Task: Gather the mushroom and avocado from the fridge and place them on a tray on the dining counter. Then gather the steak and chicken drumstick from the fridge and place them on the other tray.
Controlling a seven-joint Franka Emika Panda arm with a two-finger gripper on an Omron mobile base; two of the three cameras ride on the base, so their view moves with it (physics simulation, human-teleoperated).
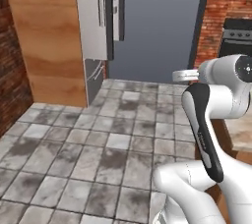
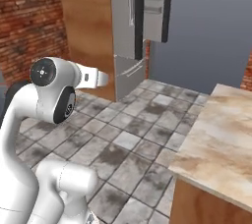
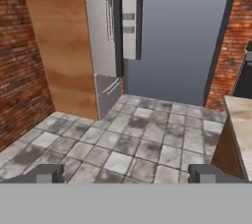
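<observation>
The tiled floor (image 1: 98, 154) of grey, mottled squares spreads across the foreground of all three views, bare between the robot and the far wall. A flat blue-grey wall (image 1: 157, 26) closes the back of the room, with red brick (image 2: 29, 26) to the left and more brick at the far right.

A tall wooden panel (image 1: 49, 36) stands at the left. Against its right side stands the fridge (image 1: 93, 21), grey, with a vertical steel handle on its open left door and a drawer below. Its other door (image 3: 130, 16) is swung open toward the room, so its inner side with small shelves faces the camera edge-on. What lies inside the fridge cannot be made out from here.

At the right, the corner of a beige marble-look tabletop (image 2: 221, 139) on a wooden front juts into the right base view, well apart from the fridge, with open floor between them. A dark oven (image 1: 236, 36) stands against the brick in the far right corner.

The white arm (image 1: 206, 120) is folded upright near the base. The gripper (image 3: 126, 174) points across the floor toward the fridge, its jaws spread wide with nothing between them.
</observation>
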